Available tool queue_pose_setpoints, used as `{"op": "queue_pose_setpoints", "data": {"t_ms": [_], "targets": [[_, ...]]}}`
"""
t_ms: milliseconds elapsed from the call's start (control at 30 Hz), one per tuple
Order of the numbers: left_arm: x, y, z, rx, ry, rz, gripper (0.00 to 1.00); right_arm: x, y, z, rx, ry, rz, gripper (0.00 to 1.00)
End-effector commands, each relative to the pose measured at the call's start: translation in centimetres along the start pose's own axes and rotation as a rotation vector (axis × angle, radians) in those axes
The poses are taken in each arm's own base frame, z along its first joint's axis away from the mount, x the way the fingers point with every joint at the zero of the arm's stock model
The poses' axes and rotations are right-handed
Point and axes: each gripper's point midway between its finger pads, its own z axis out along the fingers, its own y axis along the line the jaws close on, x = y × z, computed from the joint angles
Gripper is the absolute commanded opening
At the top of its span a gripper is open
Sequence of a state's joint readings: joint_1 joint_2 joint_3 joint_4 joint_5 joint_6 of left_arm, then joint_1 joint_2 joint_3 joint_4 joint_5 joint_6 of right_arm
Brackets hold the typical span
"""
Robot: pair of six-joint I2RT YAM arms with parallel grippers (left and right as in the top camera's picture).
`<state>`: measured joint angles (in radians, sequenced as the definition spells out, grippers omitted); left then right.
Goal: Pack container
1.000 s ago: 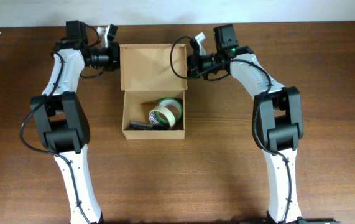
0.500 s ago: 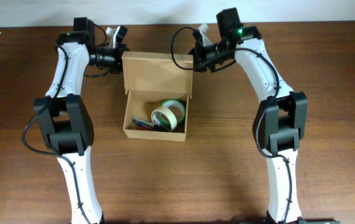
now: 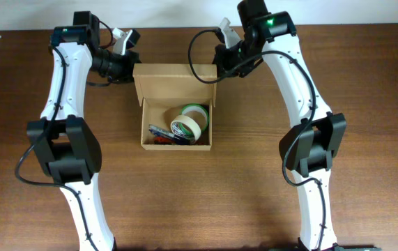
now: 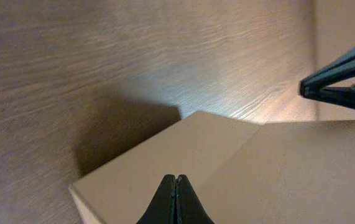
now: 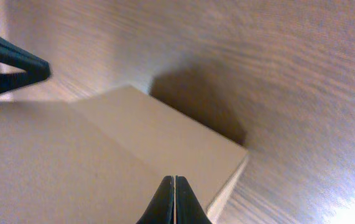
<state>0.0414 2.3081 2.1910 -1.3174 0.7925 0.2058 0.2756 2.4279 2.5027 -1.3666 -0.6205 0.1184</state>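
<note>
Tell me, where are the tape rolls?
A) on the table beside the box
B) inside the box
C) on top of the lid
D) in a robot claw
B: the tape rolls lie inside the container, whose flap lid stands open, next to some smaller items at the bottom.

I find the overhead camera fixed well above, looking straight down on the table (image 3: 366, 139), both arms and the container (image 3: 174, 87). Each wrist camera sits very close over the container's flap, facing along its own fingers. The left gripper (image 4: 175, 179) view catches the right gripper (image 4: 311, 88) opposite, and the reverse holds. All three views share the flap.
</note>
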Motion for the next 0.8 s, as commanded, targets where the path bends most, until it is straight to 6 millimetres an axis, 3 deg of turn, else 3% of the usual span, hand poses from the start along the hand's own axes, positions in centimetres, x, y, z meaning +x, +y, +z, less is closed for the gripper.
{"op": "queue_pose_setpoints", "data": {"t_ms": [0, 767], "targets": [[-0.1, -2.9, 0.0, -0.025, 0.007, 0.093, 0.02, 0.7, 3.1, -0.2, 0.019, -0.001, -0.085, 0.04], [2.5, 1.8, -0.9, -0.312, 0.131, 0.043, 0.02, 4.4, -0.5, -1.2, 0.234, 0.137, -0.061, 0.04]]}}
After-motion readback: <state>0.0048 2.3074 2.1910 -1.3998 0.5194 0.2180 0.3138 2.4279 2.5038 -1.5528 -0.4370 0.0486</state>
